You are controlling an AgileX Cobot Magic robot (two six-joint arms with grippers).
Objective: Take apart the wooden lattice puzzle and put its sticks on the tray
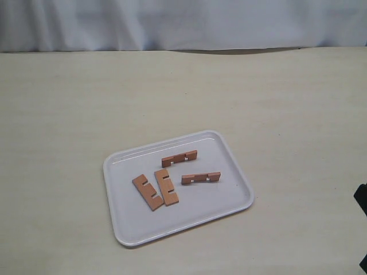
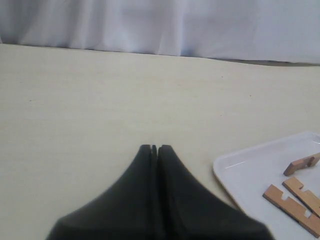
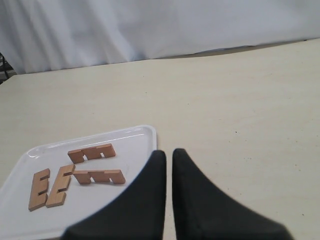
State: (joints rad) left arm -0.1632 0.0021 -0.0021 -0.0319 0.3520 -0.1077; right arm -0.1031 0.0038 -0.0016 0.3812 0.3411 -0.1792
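The white tray [image 1: 218, 200] lies on the table, front centre. Several reddish-brown notched sticks lie apart on it: one at the back [image 1: 179, 158], one to the right [image 1: 200, 177], and two side by side on the left [image 1: 147, 192] [image 1: 166, 187]. No interlocked lattice shows. My left gripper [image 2: 156, 148] is shut and holds nothing; it hangs over bare table beside the tray [image 2: 250, 170]. My right gripper [image 3: 168, 154] is shut to a thin slit with nothing in it, just off the tray's corner [image 3: 135, 137]. The sticks [image 3: 98, 176] lie to the left of its fingers.
The beige tabletop [image 1: 69, 114] spreads around the tray on all sides. A white curtain [image 1: 183, 23] hangs behind the table's far edge. A dark piece of the right arm [image 1: 361, 200] shows at the right edge of the exterior view.
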